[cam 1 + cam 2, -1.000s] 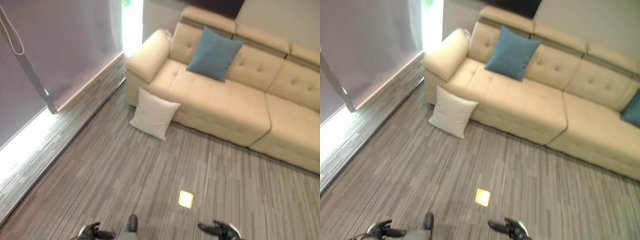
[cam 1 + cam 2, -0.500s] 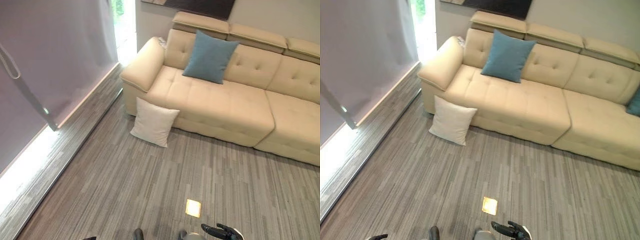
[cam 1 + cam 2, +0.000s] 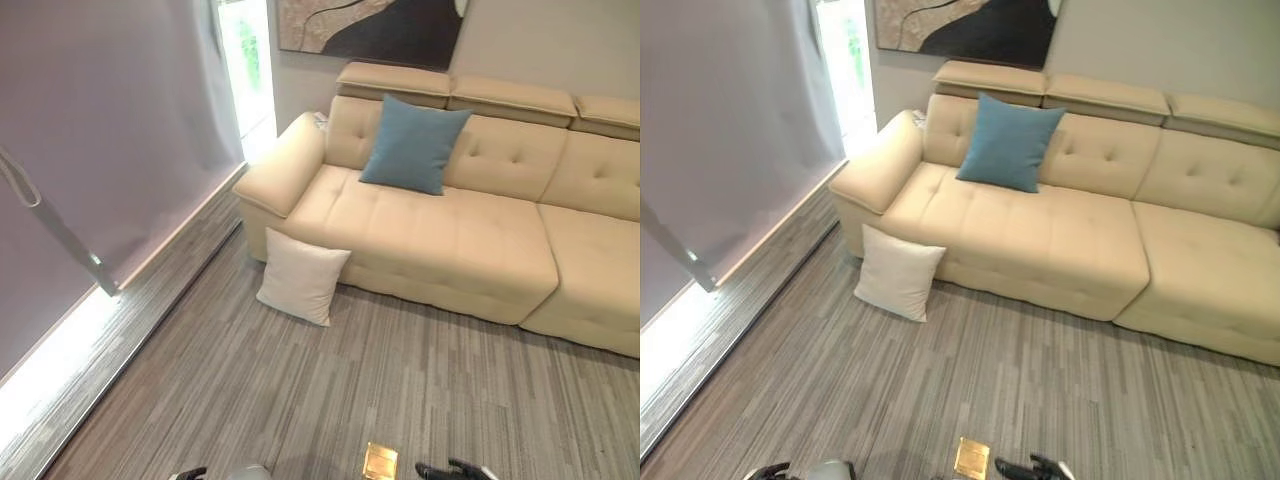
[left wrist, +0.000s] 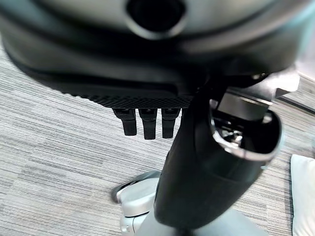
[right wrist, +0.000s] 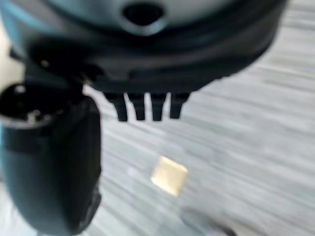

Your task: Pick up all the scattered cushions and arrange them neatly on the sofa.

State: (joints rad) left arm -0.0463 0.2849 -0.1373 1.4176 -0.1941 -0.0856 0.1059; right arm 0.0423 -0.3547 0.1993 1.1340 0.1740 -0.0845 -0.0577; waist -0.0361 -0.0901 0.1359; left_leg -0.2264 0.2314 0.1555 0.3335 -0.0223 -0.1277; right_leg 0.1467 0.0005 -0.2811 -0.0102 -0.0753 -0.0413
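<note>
White cushion (image 3: 302,279) on the floor, leaning against the sofa (image 3: 470,235) front, just below the armrest (image 3: 283,178). Blue cushion (image 3: 413,145) already up, propped on the backrest. Both well apart from the hands.

Left hand (image 4: 145,121) empty, fingers straight and relaxed, carpet (image 3: 300,400) beyond them. Right hand (image 5: 146,107) same: fingers straight, holding nothing, above the carpet near a small brass floor plate (image 5: 169,175). Both low at the bottom edge of the head views (right hand at (image 3: 1032,468)).

Risks, judged from here:
- Long approach to make; could clip the brass plate (image 3: 380,461) underfoot if raised (flushness unclear).
- White cushion soft and slack; could fold or slip out of a one-handed pinch at a corner. Safer with both hands on opposite edges.
- Leaning cushion could tip flat on the floor if nudged before being gripped.
- Dropping it next to the blue one could knock that one over; only propped, not wedged.
- Window blind (image 3: 110,130) and its slanted metal bar (image 3: 60,228) to the left; little danger unless drifting that way.

Materials: sofa cream, smooth leather-like, button-tufted back, padded headrests, rounded armrest. Cushions square, plump, woven-looking fabric, pointed corners. Carpet grey, low pile, streaked stripe pattern. Dark-and-beige painting (image 3: 370,22) on the wall above the sofa.
</note>
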